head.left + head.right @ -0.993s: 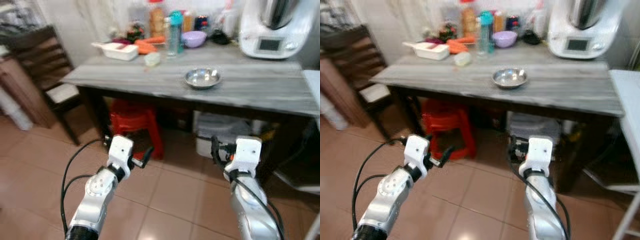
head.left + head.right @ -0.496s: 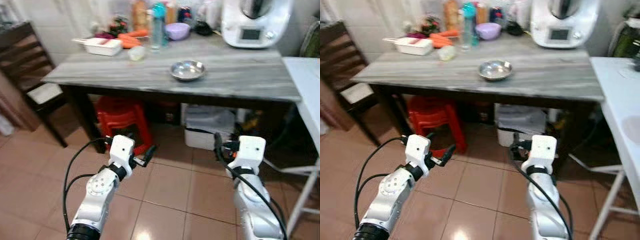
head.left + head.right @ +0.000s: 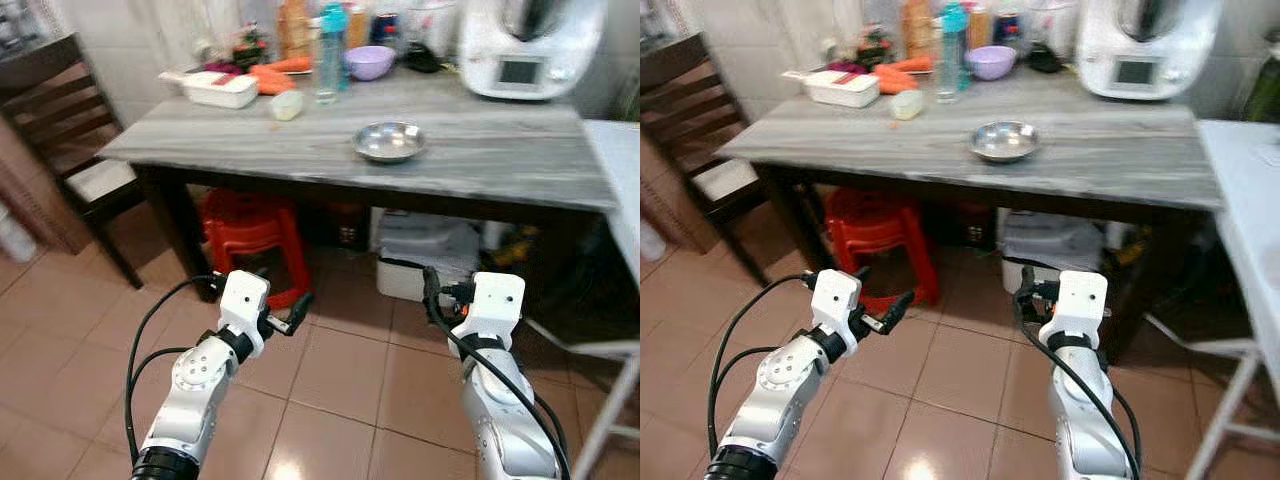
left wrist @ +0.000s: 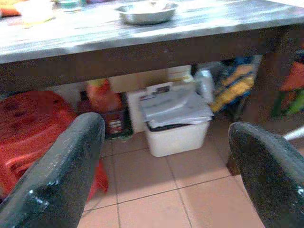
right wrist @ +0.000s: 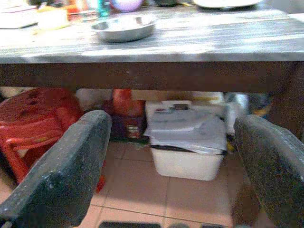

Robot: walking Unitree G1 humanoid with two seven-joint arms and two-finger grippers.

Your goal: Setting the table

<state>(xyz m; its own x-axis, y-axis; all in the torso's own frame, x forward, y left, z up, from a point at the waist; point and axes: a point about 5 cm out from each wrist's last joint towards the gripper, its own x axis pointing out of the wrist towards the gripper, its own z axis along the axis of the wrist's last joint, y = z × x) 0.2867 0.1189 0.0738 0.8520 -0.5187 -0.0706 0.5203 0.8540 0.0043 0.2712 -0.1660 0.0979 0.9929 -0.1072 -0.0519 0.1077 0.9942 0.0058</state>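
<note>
both tools hang low over the floor tiles as before, only the camera having swung slightly so the grey tabletop (image 3: pixel 470 165) sits more centred, with the left tool (image 4: pixel 166 175) and right tool (image 5: pixel 173 175) spread wide and empty, well short of the steel bowl (image 3: pixel 390 141) resting mid-tabletop.

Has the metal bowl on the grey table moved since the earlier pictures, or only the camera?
No. The metal bowl keeps its place on the grey table, same spot near the front edge, right of the blue bottle. The whole picture shifted, so the camera moved.
</note>
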